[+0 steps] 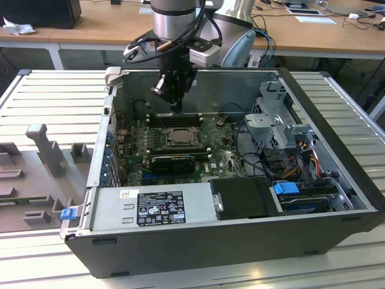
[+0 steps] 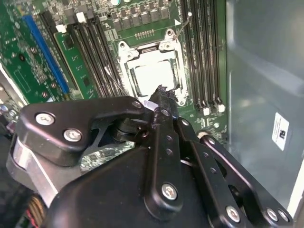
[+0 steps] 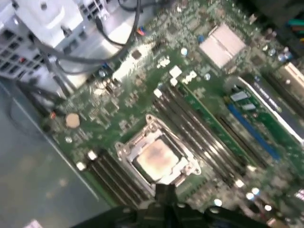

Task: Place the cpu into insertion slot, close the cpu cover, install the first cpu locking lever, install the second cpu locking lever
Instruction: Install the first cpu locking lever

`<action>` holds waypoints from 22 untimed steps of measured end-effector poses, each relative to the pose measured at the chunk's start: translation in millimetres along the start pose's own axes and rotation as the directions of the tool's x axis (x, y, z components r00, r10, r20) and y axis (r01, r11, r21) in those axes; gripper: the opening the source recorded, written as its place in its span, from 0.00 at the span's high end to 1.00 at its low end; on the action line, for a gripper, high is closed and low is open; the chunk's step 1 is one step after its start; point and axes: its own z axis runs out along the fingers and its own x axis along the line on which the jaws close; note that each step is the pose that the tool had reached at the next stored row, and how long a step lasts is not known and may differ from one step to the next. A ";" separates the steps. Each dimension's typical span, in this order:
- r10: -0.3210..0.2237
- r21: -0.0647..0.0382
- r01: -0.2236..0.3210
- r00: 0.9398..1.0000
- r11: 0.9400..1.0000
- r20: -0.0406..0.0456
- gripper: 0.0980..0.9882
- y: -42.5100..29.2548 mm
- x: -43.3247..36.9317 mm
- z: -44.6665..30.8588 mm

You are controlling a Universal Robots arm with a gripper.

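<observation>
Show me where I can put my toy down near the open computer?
Bare ribbed silver table lies on the exterior view's right of the open black computer case, and along its front edge. The exterior view's left is crowded with grey plastic blocks. Inside, green circuit board, cables and the black gripper crowd it.

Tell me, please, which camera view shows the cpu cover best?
The second wrist view: the cpu cover lies large and nearly face-on, the gripper overlapping one edge. The first wrist view shows the cpu cover slanted; the exterior view, small and distant.
</observation>
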 end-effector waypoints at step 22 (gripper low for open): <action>0.418 -0.023 -0.418 0.908 0.908 0.006 0.99 -0.3 -0.5 10.6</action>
